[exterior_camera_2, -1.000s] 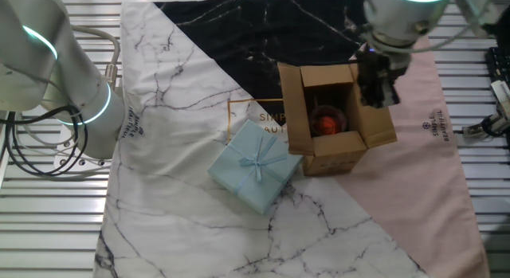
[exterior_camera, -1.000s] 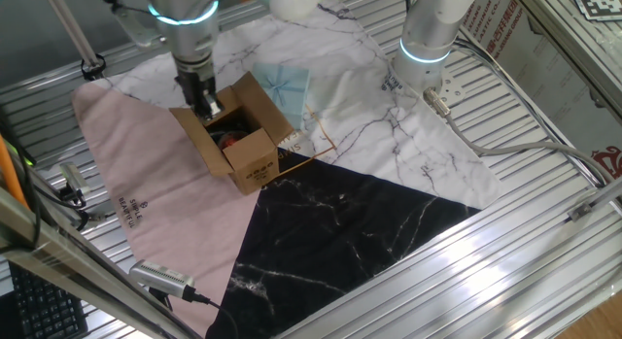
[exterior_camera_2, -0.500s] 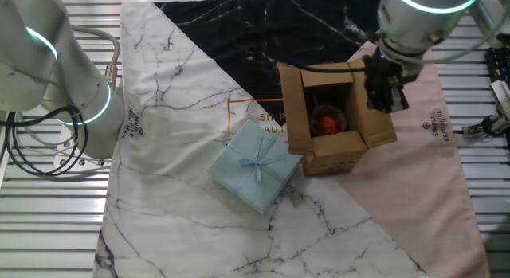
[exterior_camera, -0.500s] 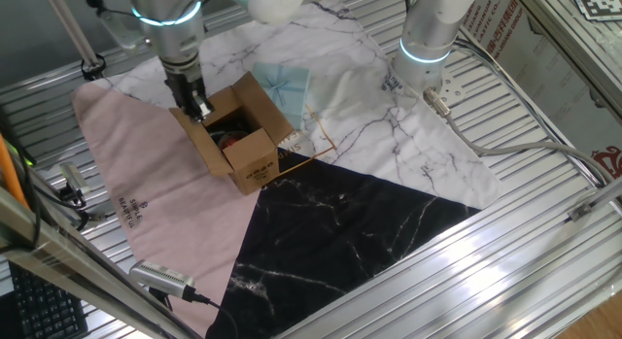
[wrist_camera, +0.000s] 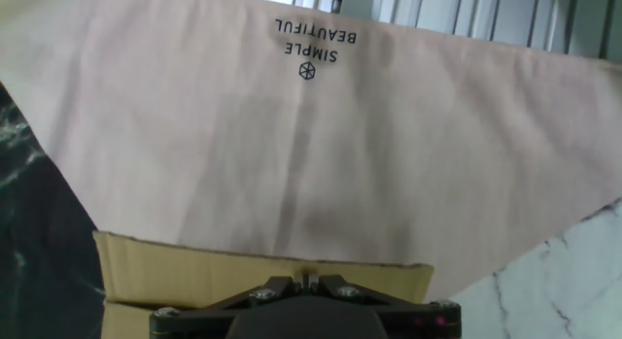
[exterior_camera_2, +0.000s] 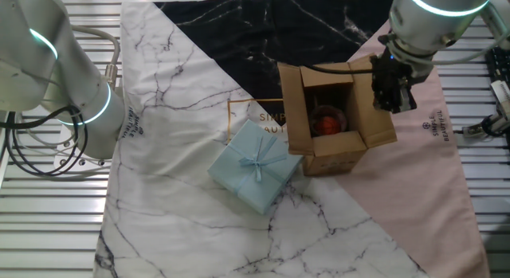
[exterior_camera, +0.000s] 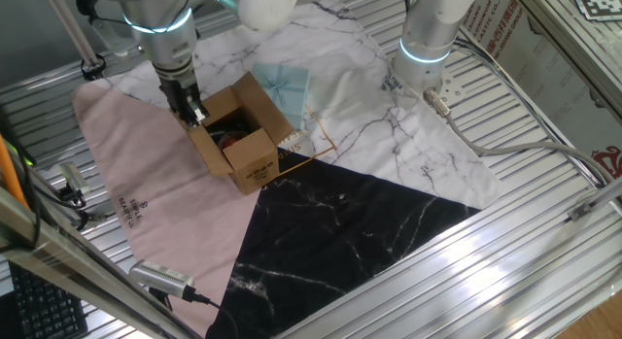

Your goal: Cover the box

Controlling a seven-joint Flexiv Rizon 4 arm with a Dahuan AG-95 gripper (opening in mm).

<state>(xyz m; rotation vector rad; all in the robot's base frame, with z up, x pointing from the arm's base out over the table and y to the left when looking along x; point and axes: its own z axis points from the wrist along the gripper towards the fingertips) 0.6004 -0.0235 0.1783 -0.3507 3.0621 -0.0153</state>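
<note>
1. The box (exterior_camera_2: 331, 119) stands on the patterned mat (exterior_camera_2: 183, 111), near its middle where the pink, white and black parts meet; its top is open, with flaps spread outward; something red (exterior_camera_2: 325, 121) lies inside, and I cannot tell what it is.
2. The gripper (exterior_camera_2: 396, 93) sits at the flap (exterior_camera_2: 377, 111) on the pink side, its tips at or just above the flap's outer edge; in the hand view the flap (wrist_camera: 262, 271) lies directly ahead of the fingers, with the pink cloth (wrist_camera: 321, 154) beyond.
3. Judgement: this placement suits pushing or lifting that flap inward over the opening; approaching from outside the box lets the flap hinge toward the middle.
4. Grip state: the fingers are drawn together, not spread; I cannot tell whether they are pinching the flap.
5. The pale blue gift box (exterior_camera_2: 256, 166) rests on the white part, just beside the box; whether they touch I cannot tell.
6. Count: one brown box; one blue gift box; one mat; one working gripper; a second arm (exterior_camera_2: 76, 95) stands idle at the mat's edge.
7. Judgement: no flap is folded shut; covering is not yet begun.
</note>
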